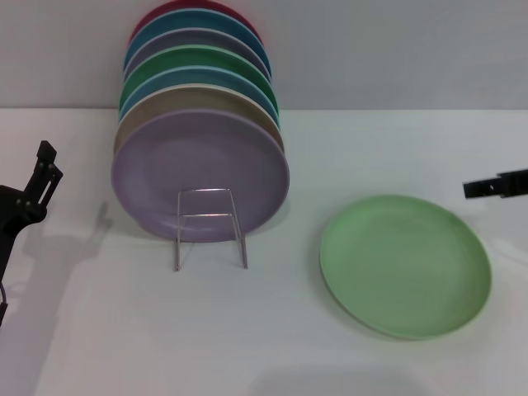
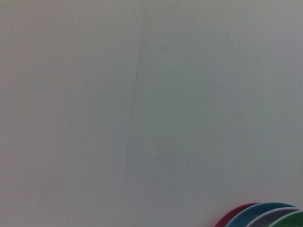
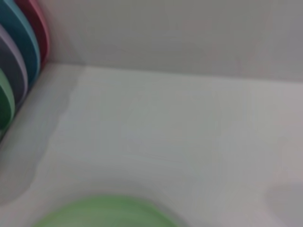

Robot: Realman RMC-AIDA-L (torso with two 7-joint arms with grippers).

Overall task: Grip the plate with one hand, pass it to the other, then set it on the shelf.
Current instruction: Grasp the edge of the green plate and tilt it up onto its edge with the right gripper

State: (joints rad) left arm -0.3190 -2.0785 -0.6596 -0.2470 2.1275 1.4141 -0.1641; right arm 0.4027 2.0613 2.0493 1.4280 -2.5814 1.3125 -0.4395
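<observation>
The pale mint-green plate (image 1: 404,264) lies flat on the white table at the right. Its rim also shows in the right wrist view (image 3: 104,213). The shelf (image 1: 210,227), a chrome wire rack, stands left of centre with its front loop and two legs toward me. My left gripper (image 1: 45,173) is at the far left edge, well away from the rack. My right gripper (image 1: 495,186) is at the far right edge, just beyond the plate's far right rim and apart from it. Neither holds anything.
Several plates stand upright in a row on the rack, with a lilac plate (image 1: 200,175) in front and tan, blue, green and red ones behind. Their tops show in the left wrist view (image 2: 265,215), and their right edges in the right wrist view (image 3: 19,56). A pale wall (image 1: 396,49) is behind.
</observation>
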